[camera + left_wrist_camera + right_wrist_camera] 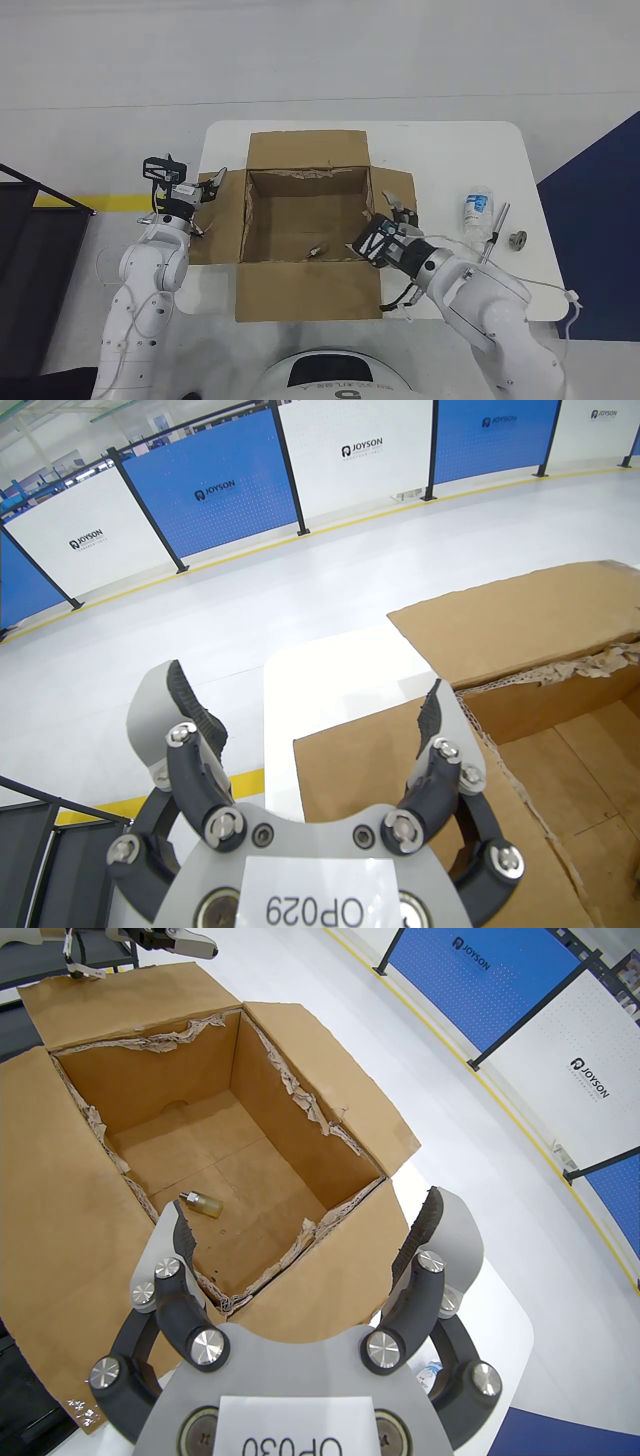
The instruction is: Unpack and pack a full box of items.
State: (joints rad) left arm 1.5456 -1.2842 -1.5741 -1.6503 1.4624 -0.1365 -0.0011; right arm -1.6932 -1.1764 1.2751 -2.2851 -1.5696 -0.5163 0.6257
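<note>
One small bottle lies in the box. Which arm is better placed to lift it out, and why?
Right. The right hand is open at the box rim, looking down on the bottle close below. The left hand, also open, sits over the opposite flap, outside the box and farther off.

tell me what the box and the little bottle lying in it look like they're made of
The cardboard box looks like corrugated cardboard with a matte brown finish; its torn edges show fluted layers. The small bottle has a translucent yellowish body, either glass or plastic, I cannot tell which, and a shiny, metal-looking tip.
</note>
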